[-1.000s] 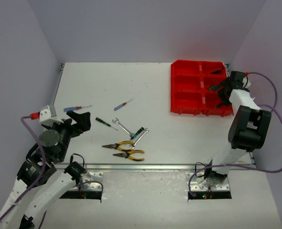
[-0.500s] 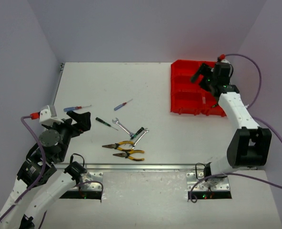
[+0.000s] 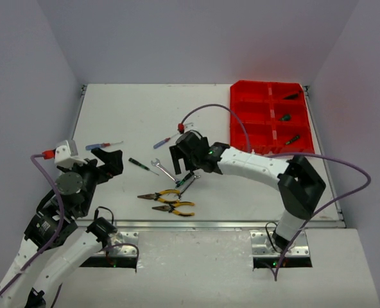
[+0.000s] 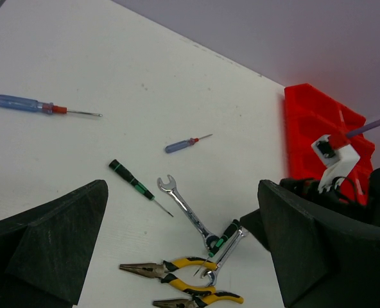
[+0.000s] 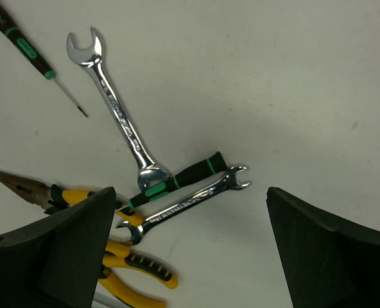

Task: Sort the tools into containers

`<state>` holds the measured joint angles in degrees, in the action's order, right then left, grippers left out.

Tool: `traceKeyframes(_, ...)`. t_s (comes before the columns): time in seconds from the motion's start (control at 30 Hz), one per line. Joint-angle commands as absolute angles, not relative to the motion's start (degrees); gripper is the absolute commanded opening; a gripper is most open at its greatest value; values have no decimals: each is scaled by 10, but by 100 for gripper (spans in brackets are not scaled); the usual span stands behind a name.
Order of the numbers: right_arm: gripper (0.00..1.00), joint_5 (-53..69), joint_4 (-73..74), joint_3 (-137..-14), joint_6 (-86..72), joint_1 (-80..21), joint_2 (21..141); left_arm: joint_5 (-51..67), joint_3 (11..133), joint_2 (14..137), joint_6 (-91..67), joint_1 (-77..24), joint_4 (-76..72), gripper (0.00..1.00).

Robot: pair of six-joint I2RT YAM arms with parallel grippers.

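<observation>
My right gripper (image 3: 183, 164) is open and empty, low over the tool pile. In the right wrist view (image 5: 190, 192) its fingers straddle a short silver wrench (image 5: 185, 201) and a green-handled screwdriver (image 5: 177, 179). A longer wrench (image 5: 116, 110) and two yellow-handled pliers (image 5: 81, 197) lie beside them. My left gripper (image 3: 108, 162) is open and empty above the table's left side, left of the pile (image 4: 223, 237). The red tray (image 3: 270, 119) stands at the far right, with three green-handled screwdrivers (image 3: 284, 117) in its right-hand bins.
A blue-and-red screwdriver (image 3: 103, 145), a smaller blue one (image 3: 165, 140) and a green-and-black screwdriver (image 3: 142, 165) lie loose on the white table, left of the pile. My right arm (image 3: 254, 165) stretches across the table's middle. Grey walls close in the table.
My right arm has swung from over the red tray across to the tool pile at the table's middle. My left arm has barely moved.
</observation>
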<state>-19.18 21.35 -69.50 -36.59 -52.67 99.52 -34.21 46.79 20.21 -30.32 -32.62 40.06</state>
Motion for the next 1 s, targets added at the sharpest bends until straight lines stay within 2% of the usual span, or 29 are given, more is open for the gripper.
traceKeyframes(0.0, 99, -281, 295, -882, -443, -573, 1120, -355, 469, 194, -308, -328, 389, 100)
traceKeyframes(0.03, 99, -278, 295, -886, -413, -573, 1123, -356, 469, 194, -308, -329, 389, 100)
traceKeyframes(0.1, 99, -77, 207, -907, -307, -574, 1188, -358, 470, 190, -310, -329, 392, 100)
traceKeyframes(0.2, 99, -7, 121, -907, -242, -575, 1222, -364, 471, 179, -314, -329, 395, 100)
traceKeyframes(0.27, 97, 16, 113, -950, -190, -574, 1256, -366, 470, 171, -315, -328, 395, 100)
traceKeyframes(0.33, 91, 30, 137, -1020, -146, -574, 1307, -368, 470, 169, -316, -329, 395, 100)
traceKeyframes(0.4, 81, 28, 167, -1101, -85, -573, 1366, -367, 470, 170, -316, -328, 395, 100)
traceKeyframes(0.47, 78, 24, 199, -1174, -63, -573, 1401, -367, 471, 176, -314, -329, 395, 100)
traceKeyframes(0.57, 73, 28, 211, -1212, -33, -573, 1447, -367, 471, 183, -315, -327, 395, 100)
traceKeyframes(0.77, 68, 22, 184, -1193, -12, -573, 1450, -362, 470, 186, -311, -326, 392, 100)
traceKeyframes(0.9, 49, 66, 216, -1227, -35, -560, 1479, -360, 470, 189, -310, -326, 390, 100)
traceKeyframes(0.97, 25, 59, 223, -1225, -37, -561, 1484, -360, 470, 187, -310, -326, 390, 100)
